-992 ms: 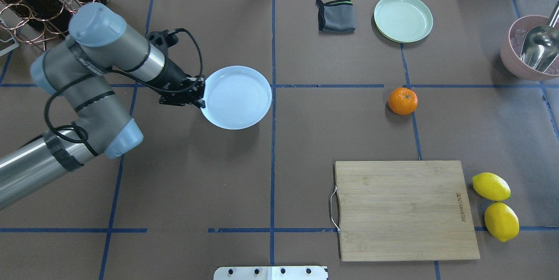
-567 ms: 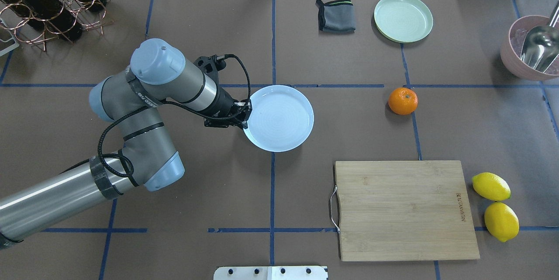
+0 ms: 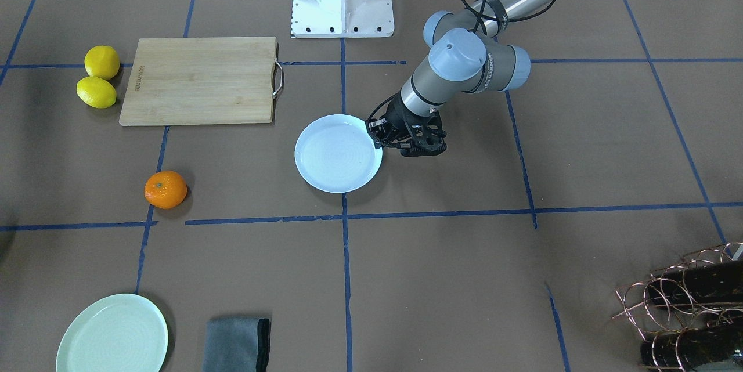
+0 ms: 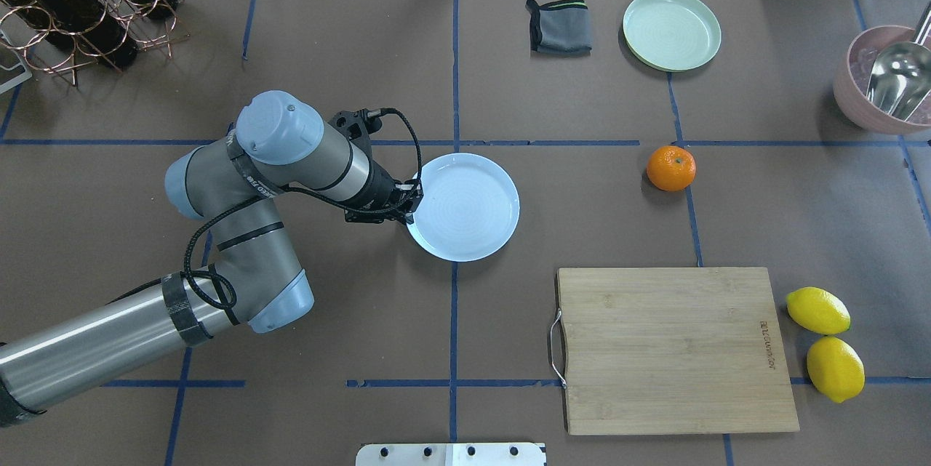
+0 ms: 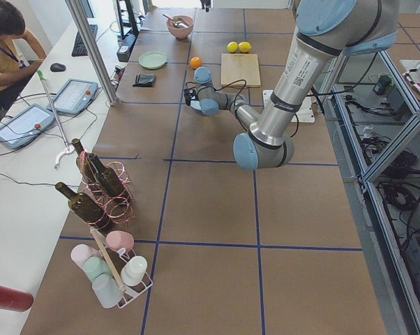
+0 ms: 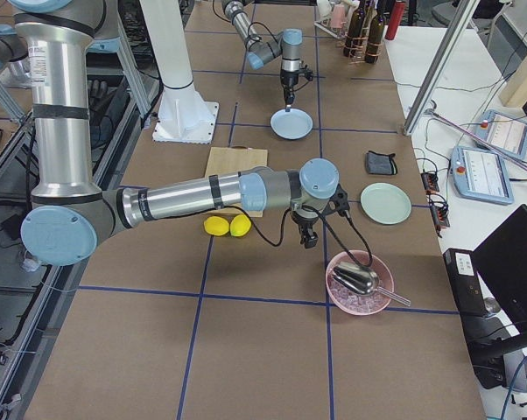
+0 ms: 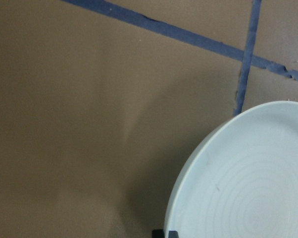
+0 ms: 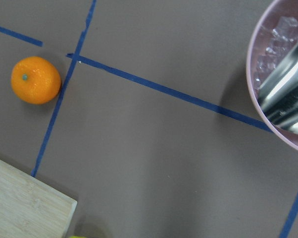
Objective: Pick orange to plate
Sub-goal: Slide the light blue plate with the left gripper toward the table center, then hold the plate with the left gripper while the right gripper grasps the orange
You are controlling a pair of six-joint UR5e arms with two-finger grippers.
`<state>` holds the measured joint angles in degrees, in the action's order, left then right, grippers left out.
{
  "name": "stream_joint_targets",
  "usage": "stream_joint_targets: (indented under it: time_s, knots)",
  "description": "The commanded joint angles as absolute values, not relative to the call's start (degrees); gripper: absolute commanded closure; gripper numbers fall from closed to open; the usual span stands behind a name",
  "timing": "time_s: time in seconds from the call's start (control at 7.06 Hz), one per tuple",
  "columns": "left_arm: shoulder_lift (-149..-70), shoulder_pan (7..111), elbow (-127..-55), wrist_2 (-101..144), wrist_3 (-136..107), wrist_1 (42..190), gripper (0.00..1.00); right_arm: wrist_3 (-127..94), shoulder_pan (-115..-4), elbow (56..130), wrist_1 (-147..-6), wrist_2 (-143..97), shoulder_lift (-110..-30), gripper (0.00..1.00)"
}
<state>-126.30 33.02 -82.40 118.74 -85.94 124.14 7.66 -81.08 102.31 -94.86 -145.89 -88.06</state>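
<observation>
The left gripper (image 4: 409, 198) pinched the plate (image 4: 469, 208) by its rim, at the middle of the table (image 4: 349, 320). The orange (image 4: 670, 168) lay well apart on the robot's right, nearer the right gripper (image 6: 309, 238); that one was spread wide.

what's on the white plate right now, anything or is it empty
Empty. The plate shows a bare face in the overhead and front views; the orange lies on the table, well apart. The left hand grips its rim.

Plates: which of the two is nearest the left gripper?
The white plate, its rim pinched by the left gripper; the mint-green plate lies apart, beside the grey cloth.
</observation>
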Motion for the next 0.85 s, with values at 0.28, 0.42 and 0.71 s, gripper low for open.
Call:
stream_joint_targets:
  time_s: [0.28,0.42,0.71]
  knots:
    - [-125.25,33.40,-83.32,118.74,-86.92,124.19,0.00,-7.86,-69.47,102.13,-92.13,-143.89,-79.13,0.00]
    - [-125.07,33.49,-83.32,118.74,-86.92,124.19,0.00,-18.61,-64.13,102.13,-86.80,-139.27,-76.93,0.00]
    - [-124.81,33.57,-83.85,118.65,-87.80,124.10,0.00,-39.73,-54.35,101.43,-73.96,-125.39,-76.73,0.00]
